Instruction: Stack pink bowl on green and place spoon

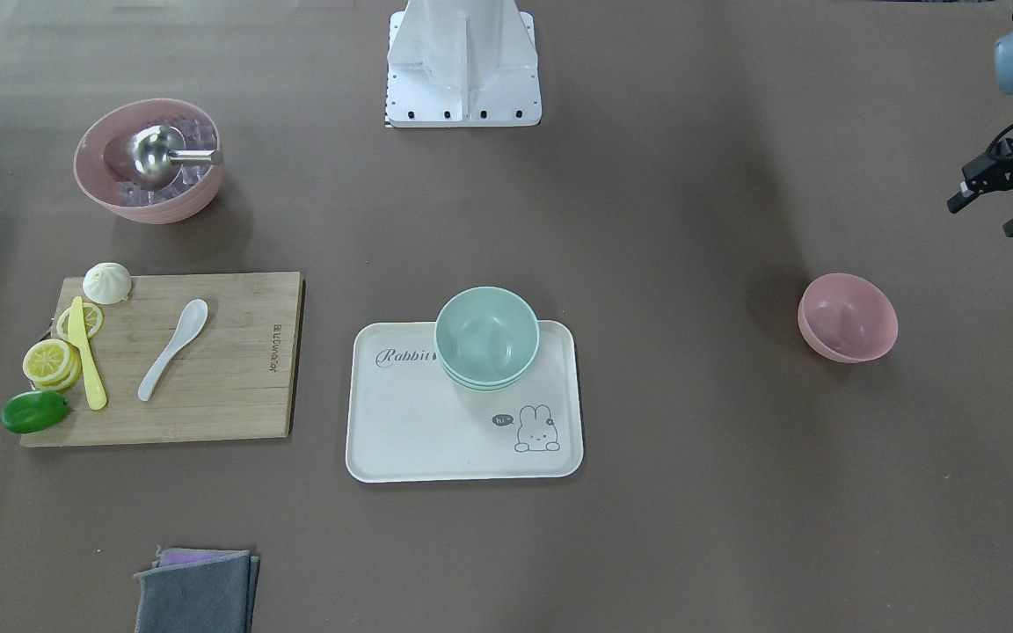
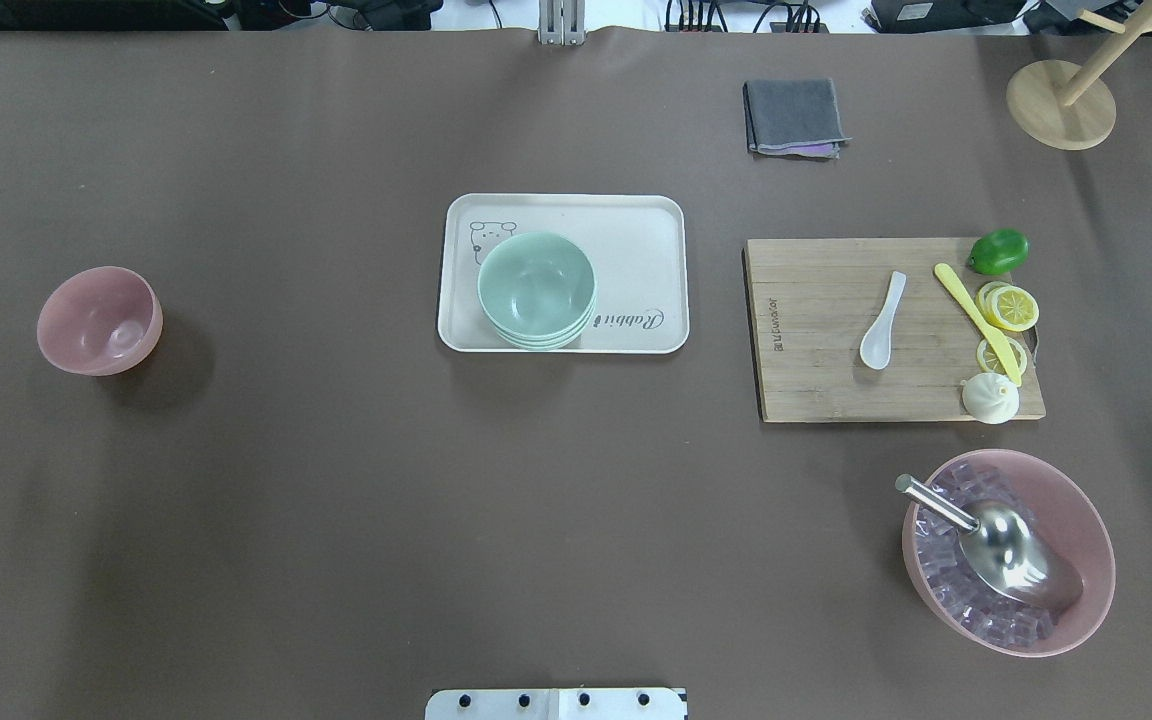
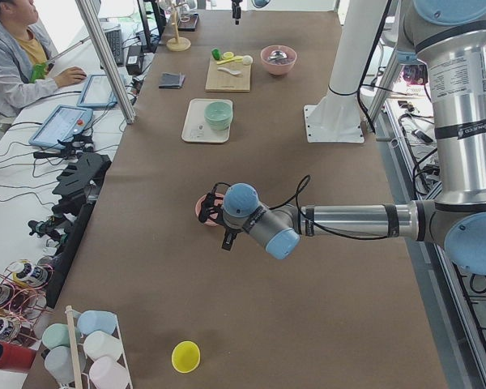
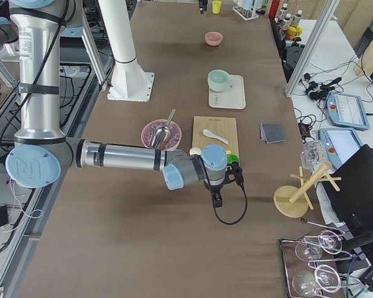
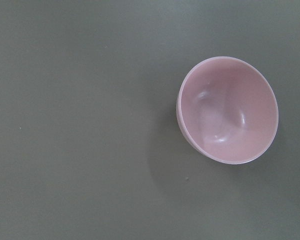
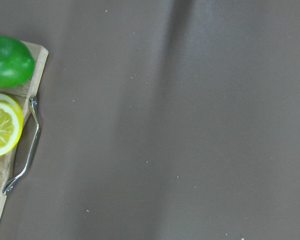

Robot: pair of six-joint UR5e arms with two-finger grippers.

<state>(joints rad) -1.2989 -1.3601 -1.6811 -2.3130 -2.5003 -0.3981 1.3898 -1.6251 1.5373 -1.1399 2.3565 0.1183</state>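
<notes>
Open tabletop (image 2: 316,450) surrounds the pink bowl (image 2: 99,320) on every side, and the stretch between it and the green bowls (image 2: 536,290) on their tray (image 2: 636,215) is bare. The spoon (image 2: 883,320) lies by itself mid-way along the cutting board (image 2: 816,380). The yellow knife (image 2: 976,322), lemon slices (image 2: 1011,305) and bun (image 2: 989,398) crowd the board's outer end, near the spoon but apart.

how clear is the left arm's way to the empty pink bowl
Probably yes: the left gripper hangs near the empty pink bowl, which stands alone on the table, nothing between them.
</notes>
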